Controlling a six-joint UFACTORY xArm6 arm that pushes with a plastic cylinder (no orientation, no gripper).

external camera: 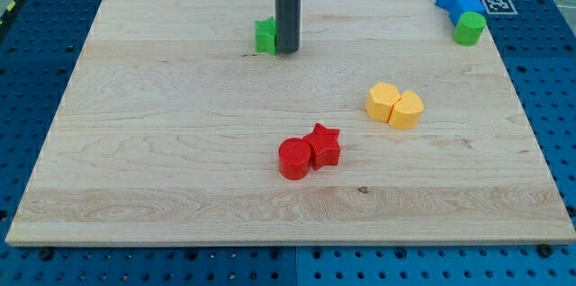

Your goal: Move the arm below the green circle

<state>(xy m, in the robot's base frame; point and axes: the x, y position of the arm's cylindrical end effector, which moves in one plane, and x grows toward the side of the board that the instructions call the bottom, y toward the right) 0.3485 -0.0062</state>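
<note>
Camera view: green circle (pixel 468 28) top-right, short round cyl., touching blue blocks (pixel 456 2); my tip (pixel 286 50) top middle; no jaws.

It looked like a robot lab. A wooden board (pixel 180 142) lay on a blue table with rows of little holes (pixel 36 70). A black-and-white marker square (pixel 496 4) sat in one corner.

Bright, even overhead light covers the pale wooden worktop (pixel 180 160) without glare. The red cylinder block (pixel 292 158) and yellow blocks (pixel 394 105) cast only faint, short shadows toward six o'clock. Focus is sharp throughout; the edges look straight.
</note>
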